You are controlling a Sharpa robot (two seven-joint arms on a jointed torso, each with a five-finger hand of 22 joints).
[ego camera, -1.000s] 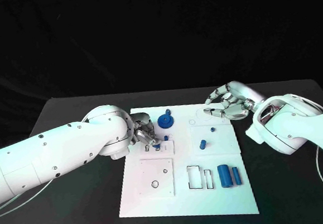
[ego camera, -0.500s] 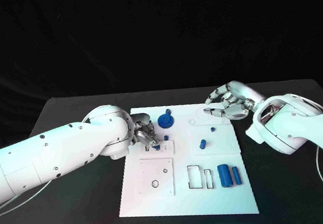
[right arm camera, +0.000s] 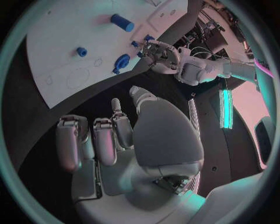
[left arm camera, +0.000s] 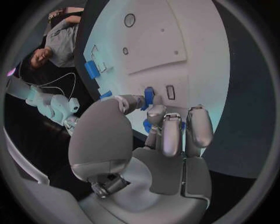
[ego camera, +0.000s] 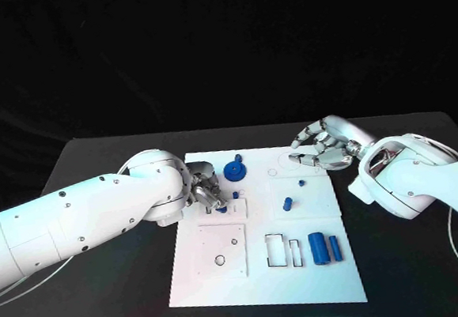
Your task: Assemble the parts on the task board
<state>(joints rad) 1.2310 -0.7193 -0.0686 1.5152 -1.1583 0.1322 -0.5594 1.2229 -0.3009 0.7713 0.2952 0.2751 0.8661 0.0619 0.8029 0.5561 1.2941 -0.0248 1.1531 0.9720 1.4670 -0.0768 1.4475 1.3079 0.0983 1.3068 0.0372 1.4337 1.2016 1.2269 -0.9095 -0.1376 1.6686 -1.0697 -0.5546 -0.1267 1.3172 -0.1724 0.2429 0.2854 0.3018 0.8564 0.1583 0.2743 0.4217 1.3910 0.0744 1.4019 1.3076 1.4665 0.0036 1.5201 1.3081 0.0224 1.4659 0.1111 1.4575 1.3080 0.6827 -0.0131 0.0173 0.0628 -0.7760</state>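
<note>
The white task board (ego camera: 217, 280) lies in the middle of the black table. My left hand (ego camera: 204, 192) hovers over the board's far left part and pinches a small blue peg (ego camera: 222, 205) between thumb and fingers; the left wrist view shows this peg (left arm camera: 149, 97) beside a small rectangular slot (left arm camera: 170, 92). A blue gear (ego camera: 236, 173) sits just beyond it on the board. A short blue piece (ego camera: 287, 203) lies mid-board, and two blue cylinders (ego camera: 325, 248) lie near the front right. My right hand (ego camera: 321, 146) hangs over the board's far right corner, fingers loosely bent and holding nothing.
The board carries square plates with round holes (ego camera: 220, 260) and a rectangular outline (ego camera: 276, 251). The right wrist view shows a blue cylinder (right arm camera: 122, 22), the gear (right arm camera: 121, 62) and my left hand (right arm camera: 160, 53). Black table (ego camera: 103, 248) lies bare on both sides.
</note>
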